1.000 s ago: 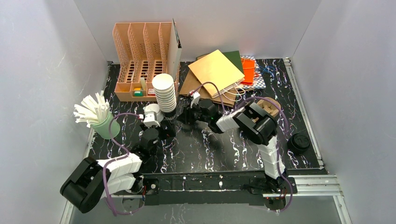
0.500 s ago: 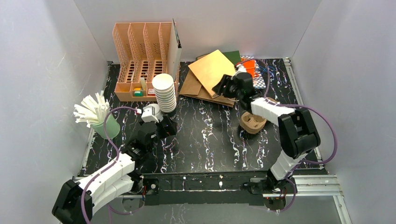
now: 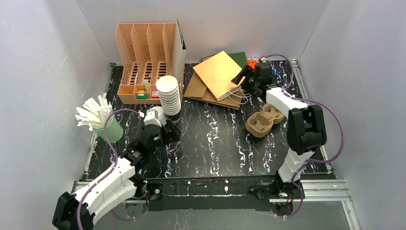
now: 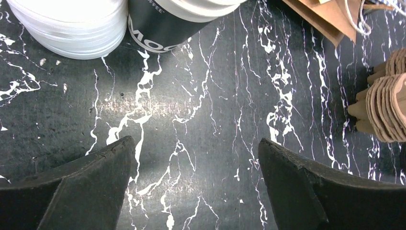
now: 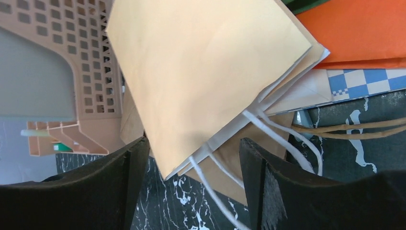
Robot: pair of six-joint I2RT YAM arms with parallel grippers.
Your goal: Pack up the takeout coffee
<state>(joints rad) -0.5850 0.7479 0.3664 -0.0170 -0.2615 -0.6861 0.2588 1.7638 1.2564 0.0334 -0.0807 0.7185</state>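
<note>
Left gripper [image 4: 195,143] first: it is spread wide over the bare marbled table [image 4: 201,96], with nothing between its fingers [image 4: 95,182]. Straight ahead of it, just past the fingertips, stands the dark bottom cup [image 4: 163,28] of the tall stack of cups [image 3: 168,93], with white lettering on its wall. Ahead and to the left, close beside that cup, sits a pile of flat white lids [image 4: 67,28]. Off to this gripper's right, well apart, the cardboard cup carrier [image 4: 385,105] shows its layered edge; from overhead it lies on the table on the near side of the right gripper. Back and to the left of the gripper stands a green cup [image 3: 111,129] stuffed with white sticks. Over to the right gripper [image 5: 194,141], out at the far side of the table: its jaws stand apart, gripping nothing. Framed in the gap between its fingers are the corner of a tan paper bag [image 5: 201,62] and that bag's white cord handles [image 5: 268,129]. Whether the fingers touch the paper I cannot tell. A brown bag [image 5: 234,167] peeks out under the tan one. To the gripper's right lie an orange bag [image 5: 364,28] and a blue-and-white checked one [image 5: 364,81]. Ahead and to its left is the peach file organiser [image 5: 91,57]. As for the takeout coffee, no lidded cup shows clearly in any view, so I cannot tell where it sits from either gripper.
</note>
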